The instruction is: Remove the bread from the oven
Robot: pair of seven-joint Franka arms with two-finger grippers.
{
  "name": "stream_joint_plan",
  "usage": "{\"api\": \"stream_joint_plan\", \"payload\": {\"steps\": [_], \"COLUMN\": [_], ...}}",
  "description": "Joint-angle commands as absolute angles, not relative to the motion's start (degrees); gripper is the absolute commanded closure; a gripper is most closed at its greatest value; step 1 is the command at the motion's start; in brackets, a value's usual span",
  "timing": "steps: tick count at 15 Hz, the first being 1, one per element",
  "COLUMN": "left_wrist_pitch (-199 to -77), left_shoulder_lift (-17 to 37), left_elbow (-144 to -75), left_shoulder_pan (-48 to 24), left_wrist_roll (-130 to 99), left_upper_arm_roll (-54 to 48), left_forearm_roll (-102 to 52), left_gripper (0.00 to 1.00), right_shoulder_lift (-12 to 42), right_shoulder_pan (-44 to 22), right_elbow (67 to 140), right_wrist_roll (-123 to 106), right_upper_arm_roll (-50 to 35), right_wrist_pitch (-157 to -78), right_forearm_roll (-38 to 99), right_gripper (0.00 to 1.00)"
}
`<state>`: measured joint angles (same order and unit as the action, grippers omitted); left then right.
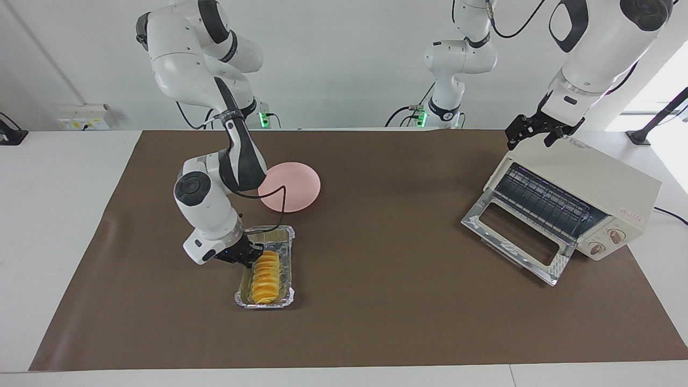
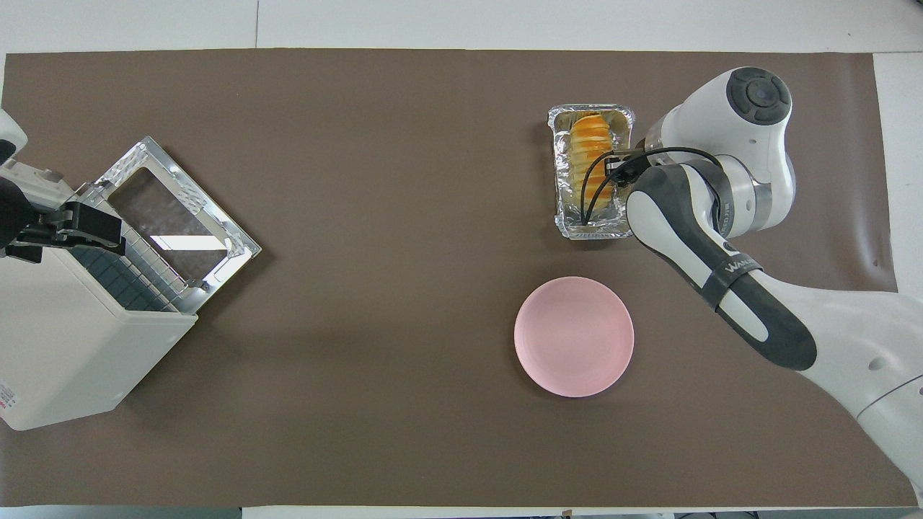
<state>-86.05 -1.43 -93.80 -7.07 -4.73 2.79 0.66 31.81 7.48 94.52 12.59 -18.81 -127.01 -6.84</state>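
Observation:
The bread (image 1: 265, 277), a ridged golden-orange loaf, lies in a crinkled foil tray (image 1: 291, 267) on the brown mat toward the right arm's end of the table. It also shows in the overhead view (image 2: 590, 151). My right gripper (image 1: 246, 254) is low at the tray's side rim and shut on it. The cream-white oven (image 1: 607, 177) stands at the left arm's end with its glass door (image 1: 516, 236) dropped open; its wire rack shows nothing on it. My left gripper (image 1: 539, 130) rests at the oven's top edge.
A round pink plate (image 1: 293, 185) lies on the mat, nearer to the robots than the tray. The right arm's cable hangs over the tray (image 2: 559, 189). The brown mat (image 1: 387, 322) covers most of the table.

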Motion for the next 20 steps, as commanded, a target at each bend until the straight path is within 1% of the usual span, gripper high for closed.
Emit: {"api": "stream_joint_plan", "payload": {"steps": [1,5,8,11,12,14,15,19,20], "left_wrist_pitch": [-85.2,-85.2,-85.2,-85.2,-85.2,-85.2,-85.2,-85.2,-85.2], "left_shoulder_lift": [-2.2,-2.2,-2.2,-2.2,-2.2,-2.2,-2.2,-2.2,-2.2], "left_elbow": [-93.9,-93.9,-93.9,-93.9,-93.9,-93.9,-93.9,-93.9,-93.9], "left_shoulder_pan": [-6.4,-6.4,-6.4,-6.4,-6.4,-6.4,-6.4,-6.4,-6.4], "left_wrist_roll": [-4.2,-4.2,-4.2,-4.2,-4.2,-4.2,-4.2,-4.2,-4.2], "left_upper_arm_roll": [2.6,2.6,2.6,2.6,2.6,2.6,2.6,2.6,2.6], "left_forearm_roll": [-0.4,-0.3,-0.4,-0.4,-0.4,-0.4,-0.4,-0.4,-0.4], "left_gripper": [0.0,0.0,0.0,0.0,0.0,0.0,0.0,0.0,0.0], "right_shoulder_lift": [29.6,27.5,27.1,27.7,28.8,32.2,33.5,35.8,36.3], "right_shoulder_pan": [8.2,8.1,6.9,4.5,3.9,2.4,1.2,1.2,0.8], "right_elbow": [96.7,94.3,91.2,91.0,90.7,85.8,84.7,84.8,84.8], "right_wrist_roll": [11.4,10.6,11.1,11.7,12.5,14.8,15.9,17.4,17.8], "right_upper_arm_roll": [-19.2,-19.4,-19.4,-19.2,-18.8,-18.5,-18.3,-18.1,-17.7], "right_wrist_pitch": [-125.8,-117.3,-114.4,-117.3,-117.4,-117.2,-117.2,-120.5,-121.2], "right_forearm_roll": [-7.0,-8.3,-8.0,-8.3,-8.6,-10.4,-11.5,-14.4,-14.8], "right_gripper": [0.0,0.0,0.0,0.0,0.0,0.0,0.0,0.02,0.04]}}
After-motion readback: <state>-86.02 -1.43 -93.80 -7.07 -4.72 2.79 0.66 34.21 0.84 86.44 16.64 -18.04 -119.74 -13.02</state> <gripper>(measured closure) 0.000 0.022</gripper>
